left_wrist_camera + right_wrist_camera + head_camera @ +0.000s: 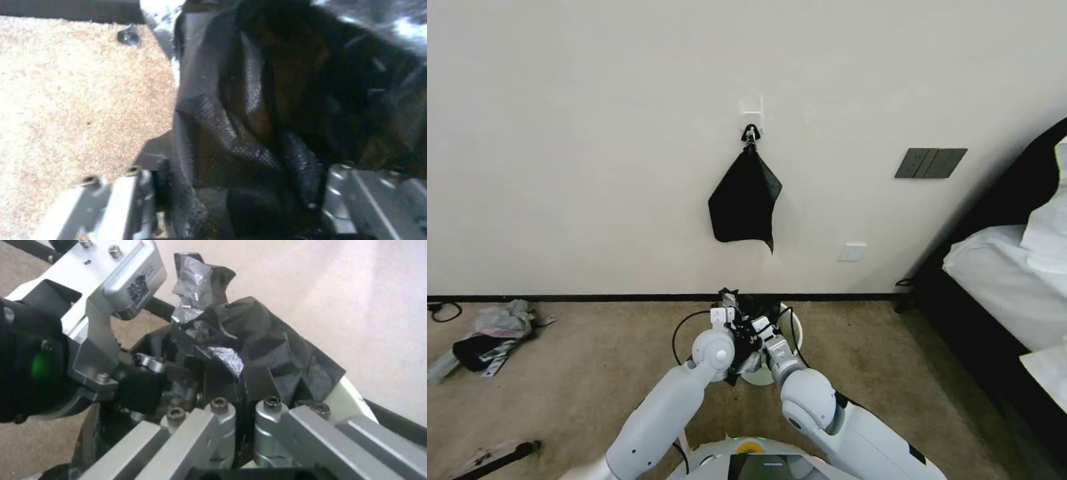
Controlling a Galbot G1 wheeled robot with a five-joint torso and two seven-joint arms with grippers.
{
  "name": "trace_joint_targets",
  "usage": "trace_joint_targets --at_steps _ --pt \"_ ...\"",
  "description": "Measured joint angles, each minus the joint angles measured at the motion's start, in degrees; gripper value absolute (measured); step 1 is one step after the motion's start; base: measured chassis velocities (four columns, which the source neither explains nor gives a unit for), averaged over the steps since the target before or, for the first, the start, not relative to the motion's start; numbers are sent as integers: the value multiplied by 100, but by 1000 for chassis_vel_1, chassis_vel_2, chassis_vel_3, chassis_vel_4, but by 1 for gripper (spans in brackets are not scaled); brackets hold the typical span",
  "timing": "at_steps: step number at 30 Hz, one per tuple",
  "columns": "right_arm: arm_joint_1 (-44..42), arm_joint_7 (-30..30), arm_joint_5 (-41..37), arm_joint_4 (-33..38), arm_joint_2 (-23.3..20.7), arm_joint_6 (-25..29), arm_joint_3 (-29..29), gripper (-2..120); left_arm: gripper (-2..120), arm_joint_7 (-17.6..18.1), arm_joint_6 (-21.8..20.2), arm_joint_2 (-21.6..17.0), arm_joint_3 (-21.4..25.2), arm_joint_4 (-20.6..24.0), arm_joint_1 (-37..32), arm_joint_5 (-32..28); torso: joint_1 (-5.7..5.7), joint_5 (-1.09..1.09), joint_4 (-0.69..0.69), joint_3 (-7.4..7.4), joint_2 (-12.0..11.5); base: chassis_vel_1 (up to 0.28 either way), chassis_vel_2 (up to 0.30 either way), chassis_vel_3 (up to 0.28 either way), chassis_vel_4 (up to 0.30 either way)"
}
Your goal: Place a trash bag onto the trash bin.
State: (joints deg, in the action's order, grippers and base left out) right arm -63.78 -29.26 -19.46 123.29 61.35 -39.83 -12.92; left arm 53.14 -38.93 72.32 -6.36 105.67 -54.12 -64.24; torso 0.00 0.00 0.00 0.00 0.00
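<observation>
In the head view, low in the centre of the frame, both arms reach forward over the trash bin (790, 328), a cream-white bucket on the tan carpet (594, 360) just before the wall. The trash bag (747, 308) bunches dark over the bin's mouth, between the left gripper (735, 327) and the right gripper (758, 331), which stand close together at the rim. Higher up, at mid-frame, a flat black bag bundle (744, 200) hangs from a wall hook (751, 127).

In the left wrist view, the trash bag (267, 110) fills the centre and right, its film running down between the grey fingers (129, 200) at the lower edge (the left gripper's jaws stand fairly wide, with film bunched between them; whether they pinch it I cannot tell).

In the right wrist view, the right gripper (238, 426) at lower centre has its jaws drawn narrow on a fold of the trash bag (262, 343). The left gripper (146, 373) shows at left, and the trash bin (351, 400) rim peeks out at the right.
</observation>
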Motion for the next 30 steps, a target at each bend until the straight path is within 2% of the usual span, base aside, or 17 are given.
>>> trace_joint_targets --at_steps 2,3,4,6,7,11,13,22,30 --pt "-8 -4 -19 3 -4 0 12 0 41 6 1 -3 16 -6 -5 -2 0 0 0 0 0 0 0 0 0" --pt "-8 -4 -19 3 -4 0 12 0 41 6 1 -3 16 -6 -5 -2 0 0 0 0 0 0 0 0 0" --pt "-11 -5 -25 5 -4 0 17 0 34 6 4 -4 27 -8 -13 -6 0 0 0 0 0 0 0 0 0" --pt "-12 -6 -32 6 -6 0 20 0 27 3 12 4 41 -16 -21 -6 0 0 0 0 0 0 0 0 0" --pt "-13 -8 -38 8 -9 0 22 0 19 -5 23 14 56 -22 -34 -7 0 0 0 0 0 0 0 0 0" --pt "-21 -9 -42 9 -14 0 22 0 12 -19 36 18 76 -23 -49 -7 0 0 0 0 0 0 0 0 0" --pt "-33 -9 -45 10 -14 0 23 0 3 -31 49 21 93 -23 -62 -15 0 -1 0 0 0 0 0 0 0" --pt "-71 -13 -58 19 -9 25 49 0 1 -69 151 11 167 7 -154 -2 0 0 -1 -1 0 0 0 0 0" --pt "-109 -80 -308 189 -68 292 261 0 1 -323 431 -157 311 195 -341 82 0 0 0 -1 0 0 0 0 0"
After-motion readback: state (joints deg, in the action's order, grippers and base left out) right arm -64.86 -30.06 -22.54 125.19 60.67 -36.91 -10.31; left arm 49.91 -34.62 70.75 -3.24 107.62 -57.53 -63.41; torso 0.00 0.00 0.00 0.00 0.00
